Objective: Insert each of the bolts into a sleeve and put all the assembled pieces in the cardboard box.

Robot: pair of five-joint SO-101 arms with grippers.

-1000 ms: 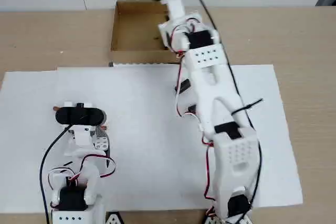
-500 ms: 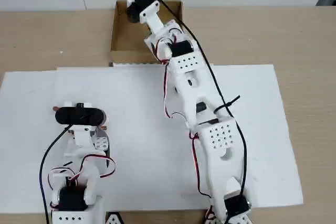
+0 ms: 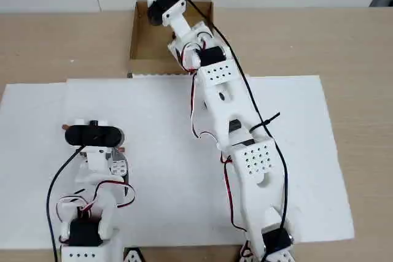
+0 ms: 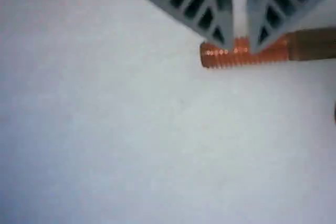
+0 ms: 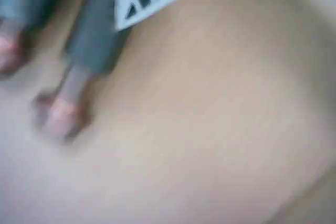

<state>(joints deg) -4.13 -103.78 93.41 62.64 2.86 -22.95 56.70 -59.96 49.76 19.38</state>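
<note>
Looking down on the counter [image 3: 344, 41]: seeing the left arm [image 3: 92, 170] folded up close to its base, over the near-left part of the white paper [image 3: 166, 151]. Reading the left jaws as nearly shut above a copper bolt [image 4: 231, 56], both tips over the thread with only a slit between them. Seeing the threaded end poking out one side and a smooth brown length [image 4: 315, 44] out the other (head or sleeve, can't say). Placing that bolt on the paper.

Seeing the right arm [image 3: 239, 127] stretched across the paper, wrist over the cardboard box [image 3: 144, 44], itself up against the sheet's far edge. Via the right wrist cam: looking at the box floor [image 5: 210, 119], with a grey sleeve [image 5: 92, 35] and a pinkish bolt end [image 5: 63, 111] sticking out of it, right by a ribbed white jaw. Can't tell whether the right jaws are open or closed, nor whether gripping that piece. Spotting a second piece [image 5: 8, 45] just beside it, details unreadable.
</note>
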